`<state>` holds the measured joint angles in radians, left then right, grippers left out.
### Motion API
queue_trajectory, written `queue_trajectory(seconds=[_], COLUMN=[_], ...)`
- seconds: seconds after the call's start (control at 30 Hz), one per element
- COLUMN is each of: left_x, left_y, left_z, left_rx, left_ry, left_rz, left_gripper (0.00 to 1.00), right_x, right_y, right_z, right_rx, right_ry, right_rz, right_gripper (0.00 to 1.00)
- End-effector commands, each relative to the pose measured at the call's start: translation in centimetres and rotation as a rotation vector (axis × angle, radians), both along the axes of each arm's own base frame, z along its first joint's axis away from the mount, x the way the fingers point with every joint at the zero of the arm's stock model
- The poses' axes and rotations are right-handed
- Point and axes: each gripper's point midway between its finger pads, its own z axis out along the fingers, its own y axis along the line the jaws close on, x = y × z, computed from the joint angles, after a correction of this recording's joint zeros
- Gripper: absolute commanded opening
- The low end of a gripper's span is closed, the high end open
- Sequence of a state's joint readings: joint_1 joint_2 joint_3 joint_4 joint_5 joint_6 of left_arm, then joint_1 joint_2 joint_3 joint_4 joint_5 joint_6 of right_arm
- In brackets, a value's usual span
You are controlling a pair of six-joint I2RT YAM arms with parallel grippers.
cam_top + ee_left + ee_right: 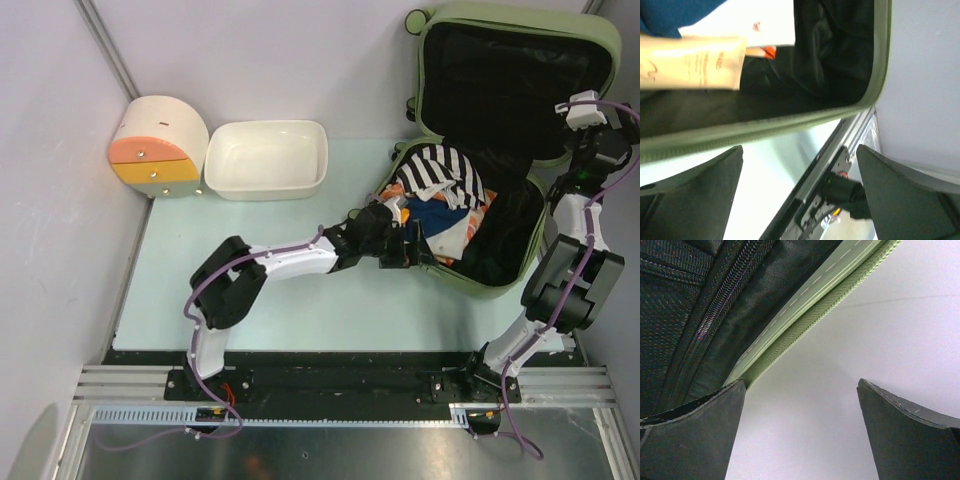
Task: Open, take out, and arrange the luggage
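Luggage (510, 90) sits at the right rear of the desk (253, 315), already open: lid stands up w/ its back to the rear wall, which prob. keeps it from dropping shut, and the lower shell lies flat w/ contents exposed. On top is a black-and-white striped garment (440, 170), w/ blue fabric (440, 215) under it; the left wrist view also shows a cream tube (690, 62) just inside the green rim. Left end effector (405, 245) is low at the shell's near-left rim, fingers spread, nothing between them, so it looks placed to reach in for the first item. Right end effector (590, 125) is up by the lid's right edge, also spread and empty, lid rim just beside one finger. White tub (265, 158) and round drawer box (158, 148) wait side by side at the left rear, likely spots for arranging. Take-out step not yet begun.
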<state>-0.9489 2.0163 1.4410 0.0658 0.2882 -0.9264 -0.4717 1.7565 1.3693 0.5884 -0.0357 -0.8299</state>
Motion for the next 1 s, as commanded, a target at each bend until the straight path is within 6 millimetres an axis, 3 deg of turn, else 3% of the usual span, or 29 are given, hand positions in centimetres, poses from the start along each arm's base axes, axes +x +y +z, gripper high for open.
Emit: queue_trajectory(seconds=[0.0, 0.03, 0.1, 0.13, 0.2, 0.23, 0.27, 0.4, 0.43, 0.5, 0.57, 0.6, 0.67, 0.7, 0.73, 0.8, 0.9, 0.97], left_x=[-1.1, -1.5, -2.0, -2.6, -2.5, -2.5, -2.6, -0.1, 0.7, 1.7, 4.4, 5.2, 6.5, 7.4, 8.7, 10.6, 12.9, 14.8], left_y=[2.4, 3.5, 4.9, 6.2, 8.2, 9.3, 10.7, 16.6, 17.4, 19.2, 20.4, 20.4, 19.7, 19.1, 18.4, 17.5, 15.0, 13.5], left_z=[7.1, 8.6, 9.9, 11.6, 12.7, 12.3, 13.3, 11.8, 12.3, 10.2, 10.6, 9.9, 10.5, 9.4, 10.3, 9.9, 8.4, 6.9], left_rx=[-0.113, -0.118, -0.12, -0.13, -0.118, -0.089, -0.087, 0.043, 0.087, 0.217, 0.348, 0.375, 0.38, 0.397, 0.397, 0.425, 0.413, 0.418], left_ry=[-0.125, -0.172, -0.214, -0.284, -0.349, -0.402, -0.442, -0.538, -0.671, -0.678, -0.755, -0.74, -0.738, -0.711, -0.733, -0.733, -0.718, -0.694], left_rz=[-0.081, -0.091, -0.107, -0.12, -0.119, -0.145, -0.153, -0.202, -0.282, -0.33, -0.285, -0.274, -0.243, -0.24, -0.222, -0.199, -0.222, -0.211], left_gripper=[1.0, 1.0, 1.0, 1.0, 1.0, 1.0, 1.0, 1.0, 1.0, 1.0, 1.0, 1.0, 1.0, 1.0, 1.0, 1.0, 0.98, 0.9], right_x=[-1.6, -1.7, -2.1, -2.1, -2.1, -2.0, -2.0, -0.4, 0.3, 0.7, 1.1, 1.2, 1.3, 1.3, 1.4, 1.6, 1.9, 2.1], right_y=[3.3, 3.7, 4.4, 4.8, 5.1, 5.2, 5.1, 5.2, 5.1, 5.2, 5.3, 5.4, 5.6, 5.8, 5.9, 5.9, 5.7, 5.9], right_z=[5.8, 5.9, 5.9, 5.9, 6.0, 5.9, 5.8, 5.9, 5.9, 5.6, 4.8, 4.6, 3.9, 3.9, 3.5, 3.1, 2.3, 2.2], right_rx=[0.03, 0.048, 0.069, 0.081, 0.105, 0.115, 0.13, 0.123, 0.127, 0.142, 0.17, 0.188, 0.199, 0.193, 0.195, 0.195, 0.196, 0.19], right_ry=[-0.076, -0.074, -0.053, -0.046, -0.027, -0.025, -0.019, -0.017, -0.015, 0.0, 0.035, 0.045, 0.073, 0.076, 0.09, 0.1, 0.118, 0.12], right_rz=[0.093, 0.107, 0.118, 0.13, 0.135, 0.137, 0.136, 0.134, 0.131, 0.135, 0.139, 0.144, 0.155, 0.159, 0.164, 0.164, 0.161, 0.161], right_gripper=[1.0, 1.0, 1.0, 1.0, 1.0, 1.0, 1.0, 1.0, 1.0, 1.0, 1.0, 1.0, 1.0, 1.0, 1.0, 1.0, 1.0, 1.0])
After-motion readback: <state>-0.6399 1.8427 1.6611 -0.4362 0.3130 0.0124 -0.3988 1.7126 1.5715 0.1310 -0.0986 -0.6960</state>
